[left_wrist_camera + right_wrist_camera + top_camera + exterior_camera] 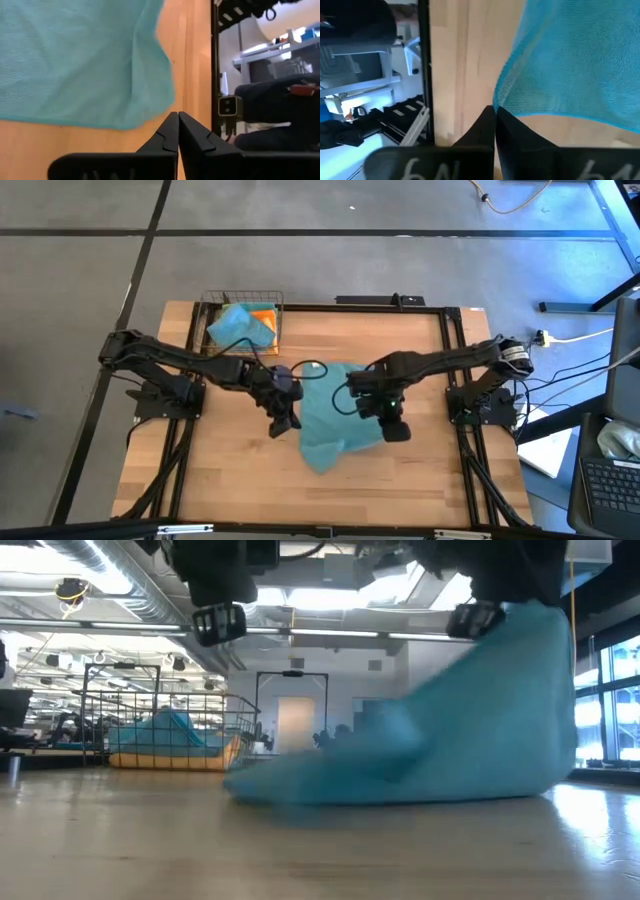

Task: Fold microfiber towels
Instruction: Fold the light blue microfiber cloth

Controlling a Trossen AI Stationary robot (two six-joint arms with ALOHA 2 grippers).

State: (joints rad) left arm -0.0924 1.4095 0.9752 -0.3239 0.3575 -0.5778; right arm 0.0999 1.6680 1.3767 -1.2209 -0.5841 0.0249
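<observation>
**Teal towel lifted at one edge**

High view: a teal towel (335,415) lies rumpled mid-table between the left gripper (283,420) and right gripper (392,423); more towels fill the basket (243,302).

Low view: it rises in a slope toward the right gripper.

Wrist views: left jaws closed, empty; right jaws pinch the towel's edge.

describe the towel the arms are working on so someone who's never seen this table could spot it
Start at the wooden table and look to its middle, between the two dark arms. There a teal towel lies partly spread, one side lifted off the wood at the right tool. Unlike the teal and orange towels bundled in the wire basket at the far left corner, it is loose on the open tabletop.
</observation>
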